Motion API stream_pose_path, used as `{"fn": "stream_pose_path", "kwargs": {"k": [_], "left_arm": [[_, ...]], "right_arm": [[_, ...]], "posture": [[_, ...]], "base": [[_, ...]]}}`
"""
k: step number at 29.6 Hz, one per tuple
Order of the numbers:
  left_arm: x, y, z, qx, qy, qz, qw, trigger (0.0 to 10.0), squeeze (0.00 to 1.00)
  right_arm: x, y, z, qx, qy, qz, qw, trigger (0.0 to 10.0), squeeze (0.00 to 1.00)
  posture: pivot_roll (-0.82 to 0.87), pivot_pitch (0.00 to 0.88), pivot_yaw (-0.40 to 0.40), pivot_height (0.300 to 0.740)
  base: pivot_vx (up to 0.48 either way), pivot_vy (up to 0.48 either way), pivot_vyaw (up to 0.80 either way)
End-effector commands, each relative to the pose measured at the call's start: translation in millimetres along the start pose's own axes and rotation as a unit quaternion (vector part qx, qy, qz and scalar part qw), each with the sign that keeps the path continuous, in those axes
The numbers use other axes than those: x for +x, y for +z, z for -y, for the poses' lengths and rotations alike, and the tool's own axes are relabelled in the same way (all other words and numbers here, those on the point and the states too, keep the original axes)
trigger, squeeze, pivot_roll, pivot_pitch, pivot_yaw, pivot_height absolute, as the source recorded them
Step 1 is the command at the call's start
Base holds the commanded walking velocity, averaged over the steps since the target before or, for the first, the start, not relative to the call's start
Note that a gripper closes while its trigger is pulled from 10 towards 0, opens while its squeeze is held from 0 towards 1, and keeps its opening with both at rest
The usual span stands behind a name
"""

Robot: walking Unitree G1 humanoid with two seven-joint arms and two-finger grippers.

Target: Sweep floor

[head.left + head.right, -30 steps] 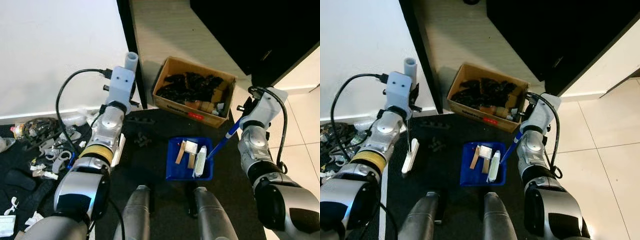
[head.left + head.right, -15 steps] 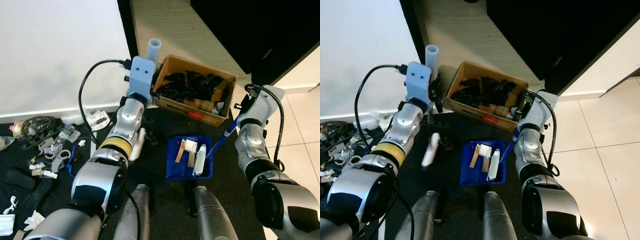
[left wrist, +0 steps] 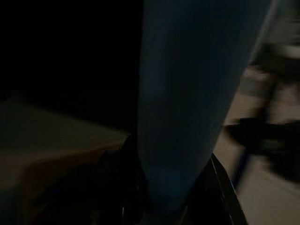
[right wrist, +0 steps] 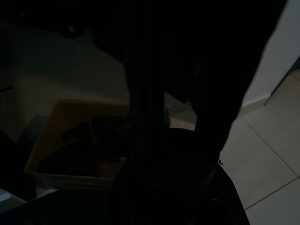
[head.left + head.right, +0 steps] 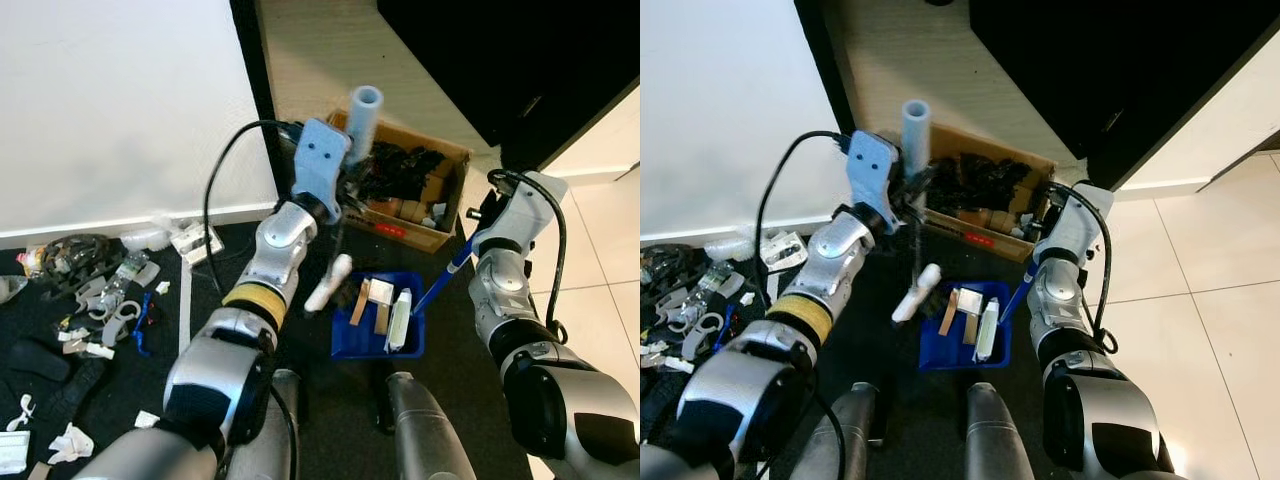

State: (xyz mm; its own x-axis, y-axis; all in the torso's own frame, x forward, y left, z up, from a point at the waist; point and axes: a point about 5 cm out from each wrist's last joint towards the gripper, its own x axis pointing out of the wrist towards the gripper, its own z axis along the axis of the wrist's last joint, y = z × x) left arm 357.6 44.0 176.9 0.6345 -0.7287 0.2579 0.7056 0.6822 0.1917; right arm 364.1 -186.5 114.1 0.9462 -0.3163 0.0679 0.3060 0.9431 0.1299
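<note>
Brush [image 5: 330, 284] now beside dustpan [image 5: 378, 318]

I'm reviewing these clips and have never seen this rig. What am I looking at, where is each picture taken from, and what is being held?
This is a humanoid robot looking down at its own two silver arms. The two bright pictures come from the paired cameras in its head. The two dark ones come from cameras on its wrists.

The left gripper holds a brush by its pale blue handle, which also looms large in the left wrist view. The brush's white head hangs beside a blue dustpan on the dark mat. Scraps already lie in the pan.

The right arm is at the dustpan's blue stick handle; its jaws are too dark to judge.

Behind stands a cardboard box of dark items. Litter lies scattered on the robot's left.
</note>
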Motion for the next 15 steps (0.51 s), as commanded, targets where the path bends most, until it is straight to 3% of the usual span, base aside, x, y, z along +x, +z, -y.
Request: {"fn": "stream_pose_path", "kwargs": {"k": [1,9,15], "left_arm": [[4.0,4,12.7,-0.02,-0.037,0.016,0.999,10.0,0.0],[4.7,31,6.1,-0.022,-0.043,0.049,0.998,10.0,0.0],[-8.4,44,-11.7,0.035,-0.067,0.025,0.997,10.0,0.0]], "right_arm": [[-8.0,-14,-1.2,0.004,0.007,-0.029,1.0,10.0,0.0],[-7.9,-15,-1.8,0.007,0.006,-0.032,0.999,10.0,0.0],[-8.0,-15,-2.7,0.008,0.007,-0.032,0.999,10.0,0.0]], "posture": [[0.02,0.329,0.001,0.74],[0.03,0.311,-0.003,0.74],[0.03,0.292,-0.001,0.74]], "base": [[0.0,0.0,0.0],[0.0,0.0,0.0],[0.0,0.0,0.0]]}}
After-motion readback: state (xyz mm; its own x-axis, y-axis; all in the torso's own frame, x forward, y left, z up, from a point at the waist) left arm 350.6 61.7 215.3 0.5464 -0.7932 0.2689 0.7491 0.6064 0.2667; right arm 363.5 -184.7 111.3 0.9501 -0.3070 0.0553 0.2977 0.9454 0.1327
